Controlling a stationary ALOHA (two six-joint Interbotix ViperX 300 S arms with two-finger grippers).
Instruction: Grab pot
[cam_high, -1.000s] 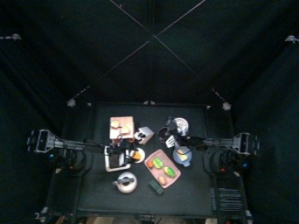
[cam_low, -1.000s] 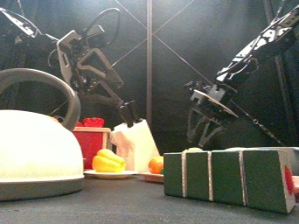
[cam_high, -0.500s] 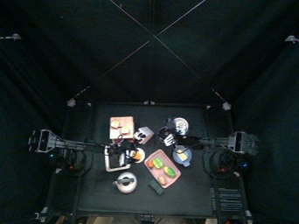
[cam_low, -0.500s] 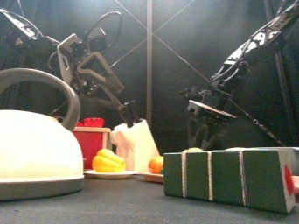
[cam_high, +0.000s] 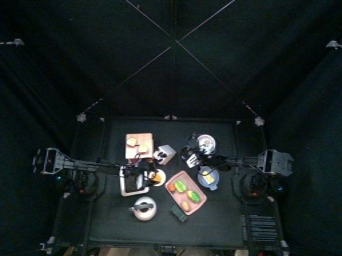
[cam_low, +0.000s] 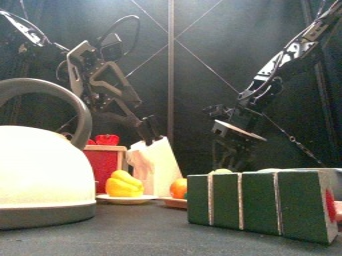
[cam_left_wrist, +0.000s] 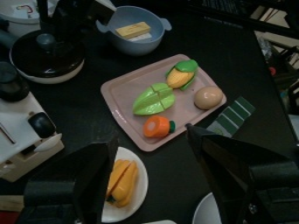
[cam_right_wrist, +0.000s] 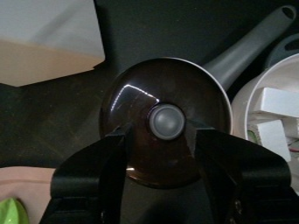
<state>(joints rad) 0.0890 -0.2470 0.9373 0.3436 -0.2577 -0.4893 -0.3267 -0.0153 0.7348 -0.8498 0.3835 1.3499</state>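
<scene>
The pot (cam_right_wrist: 163, 122) is not yet grabbed; it sits on the table (cam_high: 107, 135) near the right rear, beside a white box (cam_right_wrist: 47, 35). The right gripper (cam_right_wrist: 162, 144) hangs just above its lid with jaws spread wide on either side, holding nothing. Closing and lifting remain, I think.

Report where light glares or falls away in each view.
Right wrist view: a bright glint sits on the pot beside its knob. Front view: the kettle is brightly lit, and the arms behind are dark against the curtains. Top view: only the table is lit, ringed by black. Left wrist view: the tray is evenly lit, without glare.
</scene>
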